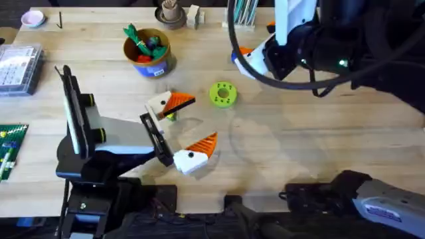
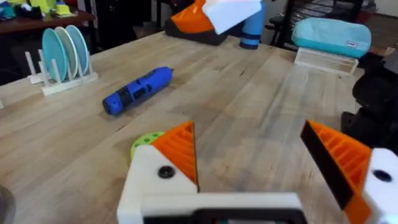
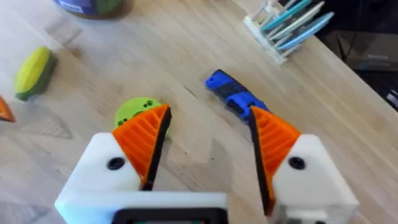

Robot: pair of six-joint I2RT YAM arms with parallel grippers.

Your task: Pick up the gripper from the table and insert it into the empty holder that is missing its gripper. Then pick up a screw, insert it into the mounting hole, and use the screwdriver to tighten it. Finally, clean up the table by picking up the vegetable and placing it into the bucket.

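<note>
My left claw (image 1: 188, 124) sits low over the table (image 1: 312, 153), arm reaching from the 7 o'clock corner toward centre. It is wide open with nothing between the orange pads (image 2: 177, 151); both white fingers carry orange wedges. In the overhead view the vegetable (image 1: 170, 115) peeks out just under the upper finger, yellow with green, lying on the table. At 12 o'clock from the claw stands the bucket (image 1: 149, 53), tan with a blue base, with red and green toys (image 1: 145, 45) in it; the vegetable is not in it, well apart from it. Just right of the claw, toward 2 o'clock, lies the green disc (image 1: 222, 93), flat on the wood. In the left wrist view I see the disc (image 2: 144, 142) just beyond my left finger and the screwdriver (image 2: 138, 91) farther off, lying flat, untouched, near a white rack of blue plates (image 2: 62, 56).

My right claw (image 1: 255, 56) hangs raised at the 1 o'clock side of the table, large and dark under the camera. From its wrist view it is wide open and holds nothing (image 3: 208, 146); below it lie the disc (image 3: 134, 112), the screwdriver (image 3: 231, 93) between the fingers' far ends, and the vegetable (image 3: 32, 73) off to the side, clear of both. I cannot tell where the loose orange piece or the bare holder is.
</note>
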